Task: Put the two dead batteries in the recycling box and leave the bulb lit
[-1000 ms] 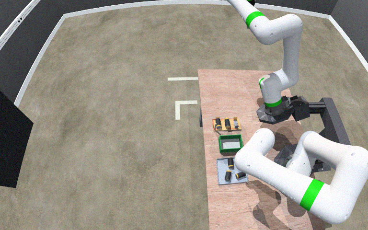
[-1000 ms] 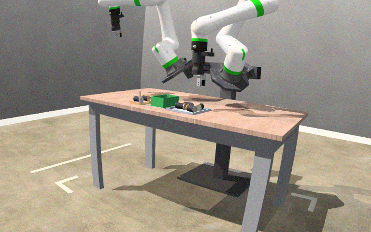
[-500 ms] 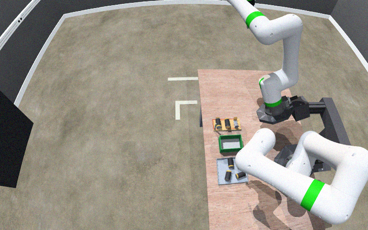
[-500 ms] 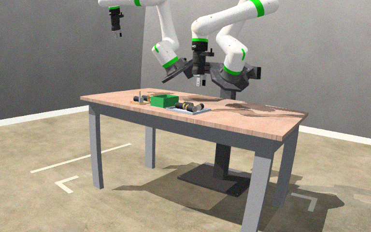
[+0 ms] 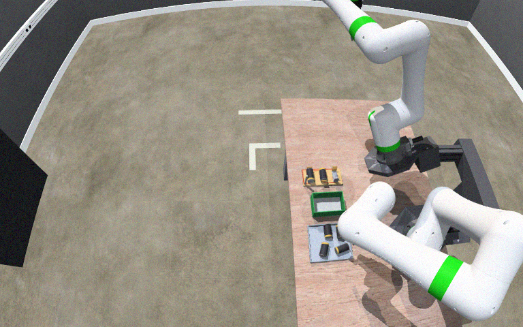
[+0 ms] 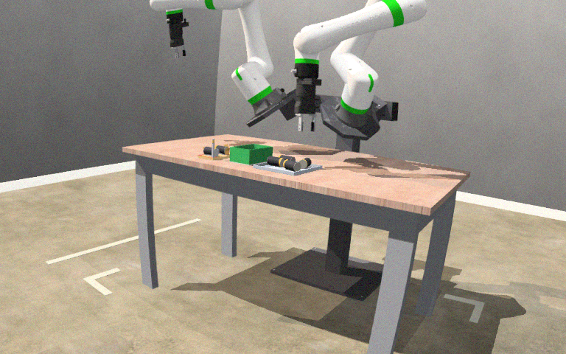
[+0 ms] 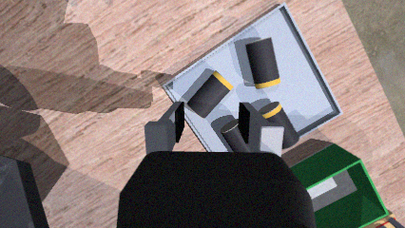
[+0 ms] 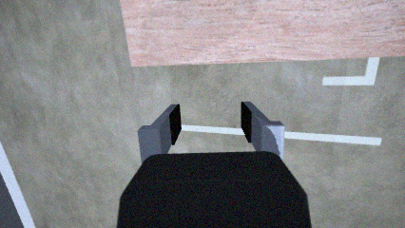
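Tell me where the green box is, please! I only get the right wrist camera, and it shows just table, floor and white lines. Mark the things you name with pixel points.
Observer: The green box (image 5: 327, 193) (image 6: 242, 155) (image 7: 333, 157) is standing upright on the table, right beside the grey tray (image 5: 316, 246) (image 6: 271, 169) (image 7: 297, 57).
Operator: Ooh, are there any batteries on the tray?
Observer: Yes, four batteries (image 5: 327, 231) (image 6: 275, 161) (image 7: 262, 62) are lying on their sides there.
Operator: Is the other gripper holding one?
Observer: No, the left gripper (image 6: 306, 128) (image 7: 211, 114) is open, up above the tray, with nothing in its fingers.
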### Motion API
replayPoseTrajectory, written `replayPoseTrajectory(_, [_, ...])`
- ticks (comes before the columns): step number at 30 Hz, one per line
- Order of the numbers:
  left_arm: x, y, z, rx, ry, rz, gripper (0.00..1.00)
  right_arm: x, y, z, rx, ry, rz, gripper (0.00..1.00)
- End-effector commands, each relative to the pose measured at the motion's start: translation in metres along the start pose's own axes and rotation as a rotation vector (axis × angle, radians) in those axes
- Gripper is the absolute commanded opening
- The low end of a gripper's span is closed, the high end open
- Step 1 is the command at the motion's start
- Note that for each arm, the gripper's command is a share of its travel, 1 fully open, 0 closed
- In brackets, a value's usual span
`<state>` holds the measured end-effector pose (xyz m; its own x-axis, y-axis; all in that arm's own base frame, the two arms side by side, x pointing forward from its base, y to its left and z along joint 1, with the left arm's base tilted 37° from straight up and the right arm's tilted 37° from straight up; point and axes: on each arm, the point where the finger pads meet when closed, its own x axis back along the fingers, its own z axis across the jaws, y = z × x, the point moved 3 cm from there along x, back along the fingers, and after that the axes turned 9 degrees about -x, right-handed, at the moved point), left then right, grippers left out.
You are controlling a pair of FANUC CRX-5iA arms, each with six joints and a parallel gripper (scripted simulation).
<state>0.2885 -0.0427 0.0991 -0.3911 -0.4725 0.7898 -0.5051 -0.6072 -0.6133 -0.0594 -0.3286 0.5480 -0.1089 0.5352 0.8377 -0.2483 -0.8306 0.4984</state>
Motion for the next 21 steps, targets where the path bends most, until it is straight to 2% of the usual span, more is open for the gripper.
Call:
replayPoseTrajectory(1, [0.0005, -0.0011, -0.0001, -0.238, 0.007, -0.019, 0.9, 0.0011, 0.0003, -0.0004, -0.001, 0.0, -0.002, 1.0])
replayPoseTrajectory(6, [0.0005, -0.0011, 0.0, -0.458, 0.009, -0.019, 0.9, 0.0011, 0.0003, -0.0004, -0.001, 0.0, -0.002, 1.0])
replayPoseTrajectory(8, [0.0005, -0.0011, 0.0, -0.458, 0.009, -0.019, 0.9, 0.0011, 0.0003, -0.0004, -0.001, 0.0, -0.002, 1.0])
replayPoseTrajectory(15, [0.0005, -0.0011, 0.0, -0.657, 0.011, -0.018, 0.9, 0.0011, 0.0003, -0.0004, -0.001, 0.0, -0.002, 1.0])
replayPoseTrajectory(21, [0.0005, -0.0011, -0.0001, -0.714, 0.011, -0.018, 0.9, 0.0011, 0.0003, -0.0004, -0.001, 0.0, -0.002, 1.0])
